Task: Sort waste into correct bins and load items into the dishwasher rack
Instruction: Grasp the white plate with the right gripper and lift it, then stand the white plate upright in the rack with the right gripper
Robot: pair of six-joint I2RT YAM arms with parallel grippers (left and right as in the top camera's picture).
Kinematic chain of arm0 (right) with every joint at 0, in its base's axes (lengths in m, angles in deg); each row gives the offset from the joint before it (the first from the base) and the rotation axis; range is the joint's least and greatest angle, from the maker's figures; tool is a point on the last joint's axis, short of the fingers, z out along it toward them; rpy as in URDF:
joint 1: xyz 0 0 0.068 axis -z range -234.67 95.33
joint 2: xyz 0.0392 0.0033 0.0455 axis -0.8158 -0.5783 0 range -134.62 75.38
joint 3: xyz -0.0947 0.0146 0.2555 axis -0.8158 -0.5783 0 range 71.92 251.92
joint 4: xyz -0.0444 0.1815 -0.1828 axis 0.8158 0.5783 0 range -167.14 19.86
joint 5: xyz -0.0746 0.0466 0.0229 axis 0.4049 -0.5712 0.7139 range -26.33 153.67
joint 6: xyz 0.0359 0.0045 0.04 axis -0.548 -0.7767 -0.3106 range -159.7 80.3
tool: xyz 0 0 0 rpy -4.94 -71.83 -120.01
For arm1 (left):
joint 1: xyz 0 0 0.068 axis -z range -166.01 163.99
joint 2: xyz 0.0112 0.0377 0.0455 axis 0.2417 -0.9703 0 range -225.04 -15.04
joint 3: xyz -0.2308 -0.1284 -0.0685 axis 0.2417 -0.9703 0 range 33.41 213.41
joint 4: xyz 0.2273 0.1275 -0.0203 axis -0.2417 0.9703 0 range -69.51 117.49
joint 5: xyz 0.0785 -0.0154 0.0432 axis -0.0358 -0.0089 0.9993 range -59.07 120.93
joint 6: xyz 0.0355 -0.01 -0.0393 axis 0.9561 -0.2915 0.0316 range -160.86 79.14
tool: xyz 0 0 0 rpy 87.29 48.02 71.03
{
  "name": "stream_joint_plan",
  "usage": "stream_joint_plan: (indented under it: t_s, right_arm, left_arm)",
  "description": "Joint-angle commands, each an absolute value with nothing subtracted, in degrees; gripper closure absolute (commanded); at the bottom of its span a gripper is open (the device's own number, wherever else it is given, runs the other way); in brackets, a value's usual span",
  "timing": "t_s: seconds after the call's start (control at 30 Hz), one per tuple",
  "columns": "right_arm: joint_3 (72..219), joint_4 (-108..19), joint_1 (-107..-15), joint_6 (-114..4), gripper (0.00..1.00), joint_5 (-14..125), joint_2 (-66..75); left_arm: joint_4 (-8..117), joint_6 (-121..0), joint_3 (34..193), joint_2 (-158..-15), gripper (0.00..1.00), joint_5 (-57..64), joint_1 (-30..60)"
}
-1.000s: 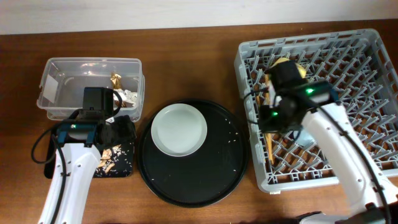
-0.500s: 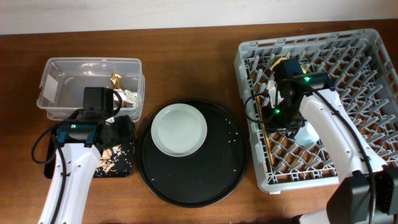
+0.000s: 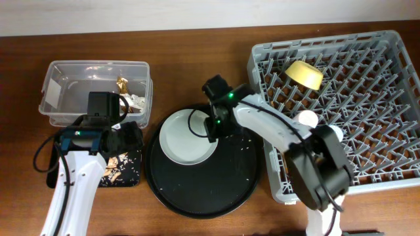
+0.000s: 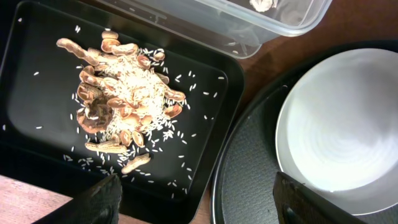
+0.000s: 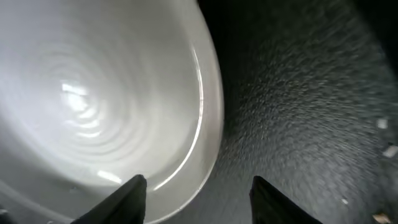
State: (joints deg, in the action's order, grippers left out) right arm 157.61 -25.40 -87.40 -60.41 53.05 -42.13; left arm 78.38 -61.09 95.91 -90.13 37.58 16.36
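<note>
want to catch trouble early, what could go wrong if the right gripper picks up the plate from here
The right gripper is open over the rim of the plate, which lies flat on the round black tray; a pinch on that smooth edge may slip. Carried over, the plate might strike the dishwasher rack wall or pegs.

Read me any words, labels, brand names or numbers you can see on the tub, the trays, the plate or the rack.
There is no readable text in any view.
The tub, small tray, round tray, plate and rack show no print.
The wrapper is too small and crumpled to tell whether it carries any.
</note>
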Motion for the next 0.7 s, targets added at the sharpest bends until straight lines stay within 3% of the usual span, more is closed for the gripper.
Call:
stream_joint_plan:
  t_s: [0.0, 0.13, 0.23, 0.37, 0.5, 0.67]
  right_arm:
    - [157.6, -25.4, -87.7, -63.2, 0.54, 54.0, -46.0]
    - [157.6, -24.2, -87.7, -64.6, 0.96, 53.8, -46.8]
    - [158.1, -22.0, -87.0, -65.5, 0.96, 54.2, -45.7]
    - [159.4, -16.8, -84.1, -65.4, 0.96, 68.3, -30.4]
    - [159.4, -17.2, -79.4, -63.7, 0.96, 92.5, -12.6]
    - [159.4, -19.1, -73.3, -62.0, 0.96, 116.6, -10.6]
  left_arm:
    - [78.4, -61.7, 96.1, -89.2, 0.23, 37.6, 16.1]
    - [78.4, -61.7, 96.1, -89.2, 0.23, 37.6, 16.1]
    - [78.4, -61.7, 96.1, -89.2, 0.23, 37.6, 16.1]
    - [78.4, -61.7, 96.1, -89.2, 0.23, 37.6, 16.1]
    - [78.2, -61.7, 96.1, -89.2, 0.23, 37.6, 16.1]
    - [78.1, -61.7, 96.1, -89.2, 0.23, 37.6, 16.1]
